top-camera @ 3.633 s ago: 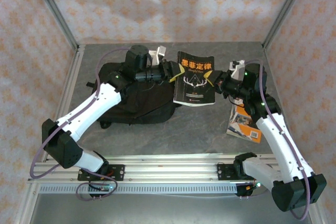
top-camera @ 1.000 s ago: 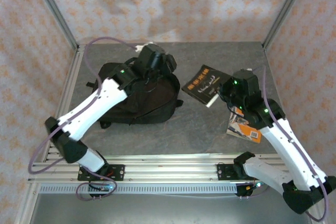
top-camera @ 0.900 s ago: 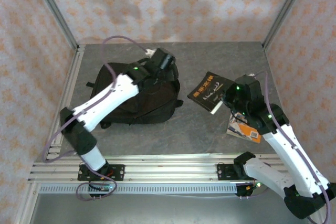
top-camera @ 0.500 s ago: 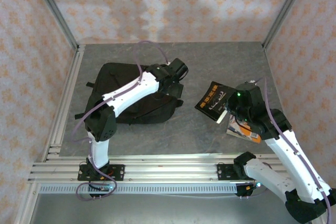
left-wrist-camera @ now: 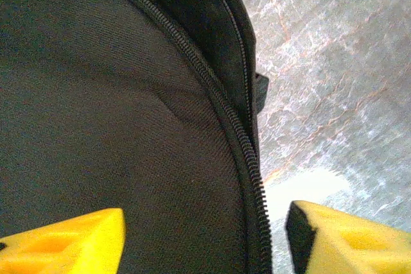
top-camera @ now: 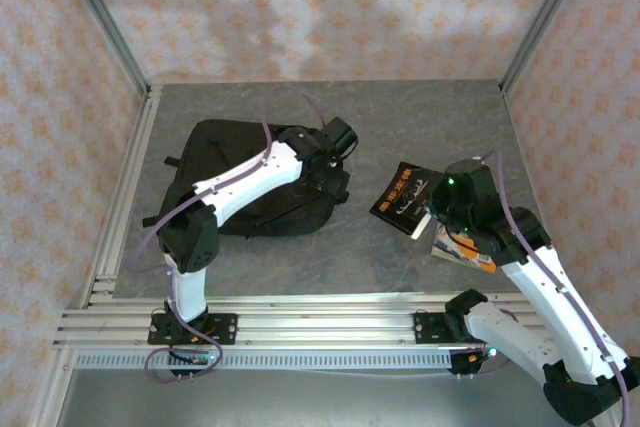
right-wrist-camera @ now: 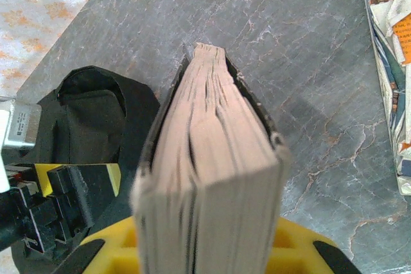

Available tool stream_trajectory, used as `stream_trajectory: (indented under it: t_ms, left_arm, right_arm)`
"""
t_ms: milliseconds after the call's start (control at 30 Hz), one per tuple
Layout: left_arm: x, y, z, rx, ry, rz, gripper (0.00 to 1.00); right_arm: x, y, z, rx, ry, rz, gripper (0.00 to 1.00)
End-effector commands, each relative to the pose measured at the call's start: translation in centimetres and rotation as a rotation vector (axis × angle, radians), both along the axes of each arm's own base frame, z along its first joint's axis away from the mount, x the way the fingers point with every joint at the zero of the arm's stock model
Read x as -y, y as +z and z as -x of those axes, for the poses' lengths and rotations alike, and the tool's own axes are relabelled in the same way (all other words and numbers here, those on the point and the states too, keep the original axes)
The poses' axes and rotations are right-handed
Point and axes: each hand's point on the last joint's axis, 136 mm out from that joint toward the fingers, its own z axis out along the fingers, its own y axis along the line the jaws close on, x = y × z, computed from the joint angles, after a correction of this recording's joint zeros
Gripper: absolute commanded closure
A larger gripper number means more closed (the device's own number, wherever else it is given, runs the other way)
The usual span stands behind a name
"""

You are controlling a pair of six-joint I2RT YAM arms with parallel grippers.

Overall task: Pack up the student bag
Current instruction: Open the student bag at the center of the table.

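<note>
The student bag [top-camera: 215, 147] lies flat on the left half of the table, black, with its zip [left-wrist-camera: 247, 152] running past its right edge. My left gripper [top-camera: 330, 169] hovers over that right edge, open; its yellow fingers [left-wrist-camera: 64, 242] straddle the zip and the fabric [left-wrist-camera: 96, 107] without pinching them. My right gripper [top-camera: 428, 212] is shut on a black-covered book [top-camera: 405, 192], held tilted just right of the bag. In the right wrist view the book's page edges [right-wrist-camera: 212, 158] face the camera, between the yellow jaws [right-wrist-camera: 209, 251].
A second book with an orange cover [top-camera: 462, 249] lies on the table under the right arm and at the frame edge [right-wrist-camera: 392, 81]. Bare grey table [top-camera: 400, 117] stretches behind both grippers. Metal frame posts and patterned walls close in the sides and back.
My left arm has come down over the bag's right edge. My right gripper has drawn the black book toward the front and slightly right, toward the orange book.
</note>
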Motion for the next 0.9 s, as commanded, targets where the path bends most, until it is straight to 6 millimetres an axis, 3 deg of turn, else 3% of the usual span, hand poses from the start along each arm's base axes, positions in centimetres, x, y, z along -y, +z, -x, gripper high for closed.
stream_trajectory:
  t_ms: [0, 167, 267, 433, 600, 767, 867]
  left_arm:
    - [-0.2, 0.6, 0.3, 0.020, -0.028, 0.000, 0.44]
    - [-0.5, -0.1, -0.4, 0.017, -0.017, -0.001, 0.77]
    - [-0.7, 0.9, -0.9, 0.032, 0.000, 0.014, 1.00]
    - [-0.3, 5.0, -1.0, 0.109, 0.020, 0.130, 1.00]
    - [0.2, 8.7, 0.1, 0.144, 0.045, 0.278, 1.00]
    - [1.6, 12.3, 2.0, 0.155, 0.038, 0.495, 1.00]
    - [1.1, 13.4, 2.8, 0.179, 0.036, 0.527, 1.00]
  right_arm:
    - [-0.4, 1.2, -0.9, 0.058, -0.006, -0.038, 1.00]
    - [-0.5, 1.2, -0.9, 0.057, 0.000, -0.042, 1.00]
    - [-0.5, 1.4, -1.0, 0.063, 0.003, -0.039, 1.00]
    - [-0.4, 1.9, -1.2, 0.078, 0.006, -0.021, 1.00]
    - [-0.8, 3.0, -2.0, 0.113, 0.018, -0.031, 1.00]
    - [-2.3, 5.8, -3.6, 0.219, 0.046, -0.111, 1.00]
    - [-2.9, 7.3, -4.6, 0.258, 0.054, -0.127, 1.00]
